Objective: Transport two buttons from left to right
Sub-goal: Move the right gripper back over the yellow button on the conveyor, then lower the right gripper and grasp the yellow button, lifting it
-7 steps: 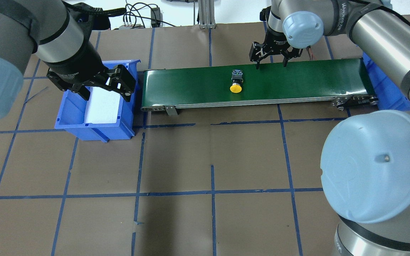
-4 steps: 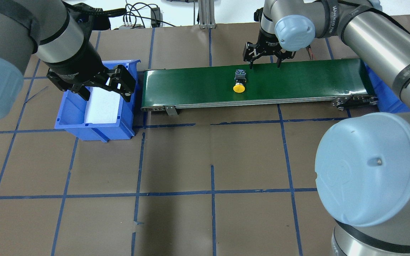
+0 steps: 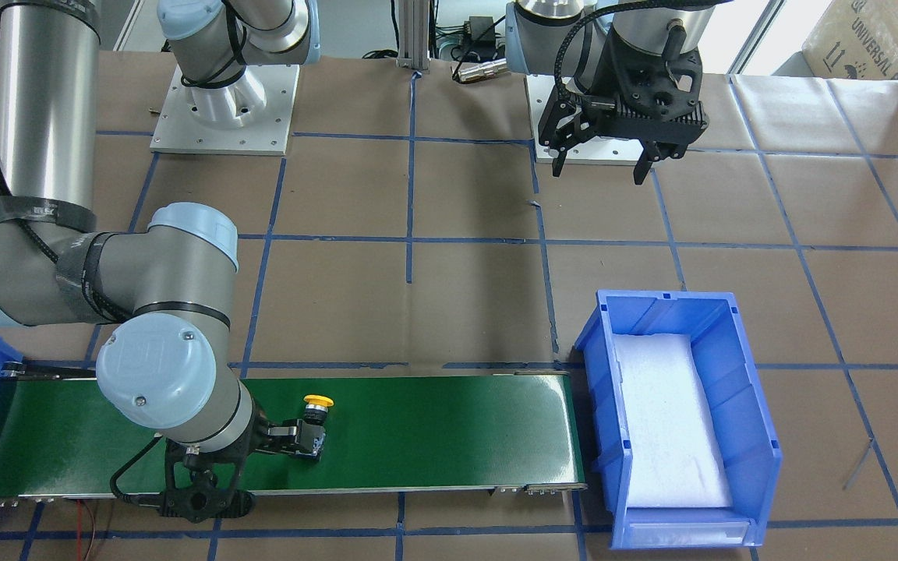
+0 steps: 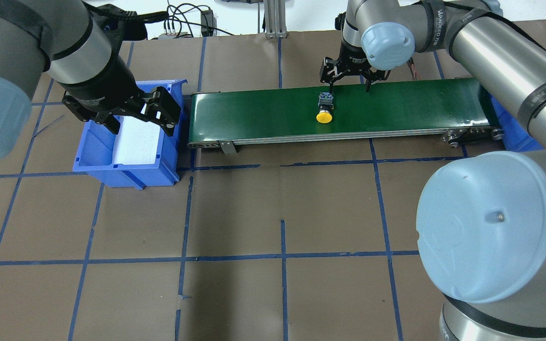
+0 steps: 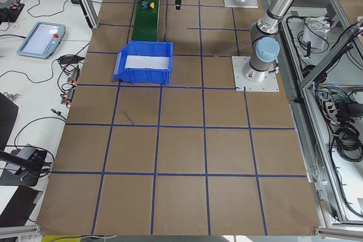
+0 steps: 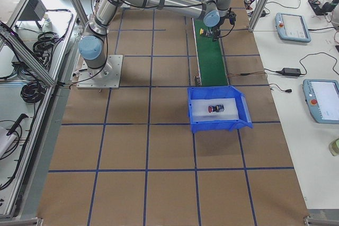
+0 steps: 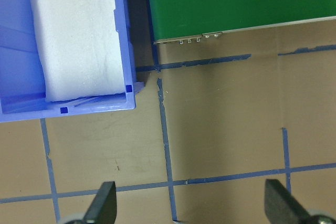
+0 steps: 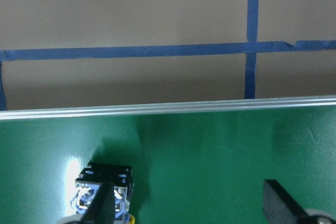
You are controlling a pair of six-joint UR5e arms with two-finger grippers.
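The yellow button (image 4: 324,110) lies on its side on the green conveyor belt (image 4: 396,106), cap toward the robot; it also shows in the front view (image 3: 315,425). My right gripper (image 4: 349,89) is open at the belt's far edge, with one fingertip just above the button's black-grey body (image 8: 107,174) and the other well to its right. The red button (image 6: 216,109) lies on white foam in the blue bin (image 6: 233,123) at the belt's right end. My left gripper (image 4: 141,124) is open and holds nothing, above the bare table, nearer the robot than the left blue bin (image 4: 126,166) and to its right.
The left bin (image 3: 753,436) holds a white foam pad (image 7: 73,35). In the overhead view my right arm hides most of the right bin (image 4: 505,113). Brown paper with blue tape lines covers the table (image 4: 277,213). Cables and a metal post stand at the far edge.
My right gripper has moved left along the belt's far edge toward the yellow button. The button has drifted a little to the right on the belt. My left arm has not moved.
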